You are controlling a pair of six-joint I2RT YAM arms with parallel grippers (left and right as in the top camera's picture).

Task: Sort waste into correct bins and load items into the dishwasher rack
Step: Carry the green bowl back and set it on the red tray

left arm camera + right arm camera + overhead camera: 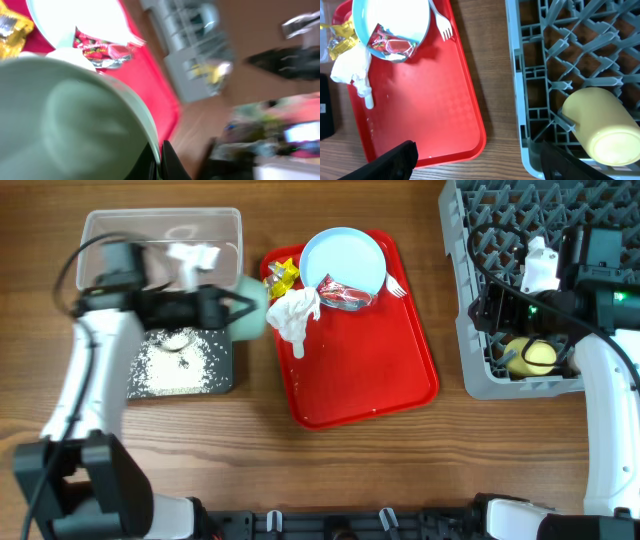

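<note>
Left gripper (232, 308) clenched on pale bowl (65, 120) rim, just left of red tray (420, 100) — right gripper (477, 152) released, empty, over dishwasher rack (520, 75), right of tray.

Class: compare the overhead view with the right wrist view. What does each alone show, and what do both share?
Only overhead: rice grains in the black tub, and the left gripper holding a pale green bowl. Only right wrist: the right gripper plainly open. Both: red tray, blue plate, white fork, yellow cup in the grey rack.
</note>
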